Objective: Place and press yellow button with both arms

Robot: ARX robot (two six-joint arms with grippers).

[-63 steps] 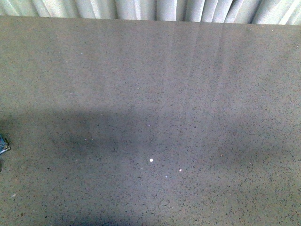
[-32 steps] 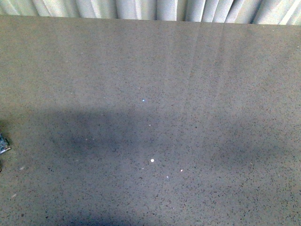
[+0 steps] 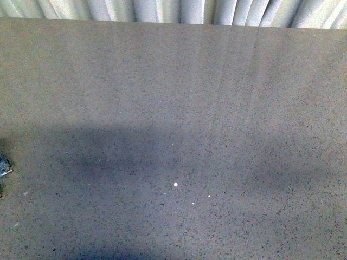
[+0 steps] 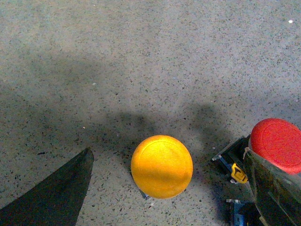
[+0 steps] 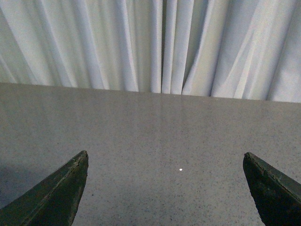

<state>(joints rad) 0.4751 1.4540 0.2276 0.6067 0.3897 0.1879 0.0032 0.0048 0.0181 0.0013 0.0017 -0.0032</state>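
The yellow button (image 4: 161,165) shows in the left wrist view as a round domed yellow cap standing on the speckled grey table (image 4: 141,56). A corner of its base peeks out beneath the cap. My left gripper (image 4: 168,151) is open above it, with the button between the two dark fingers (image 4: 56,193) and touching neither. My right gripper (image 5: 165,160) is open and empty over bare table, its fingers (image 5: 56,197) wide apart, facing the white curtain (image 5: 160,42). Neither arm shows in the front view.
A red-capped button (image 4: 277,143) with a black body, a small yellow tab (image 4: 238,173) and a blue base stands close beside the yellow one, at the left gripper's other finger. A bluish piece (image 3: 4,165) pokes in at the front view's left edge.
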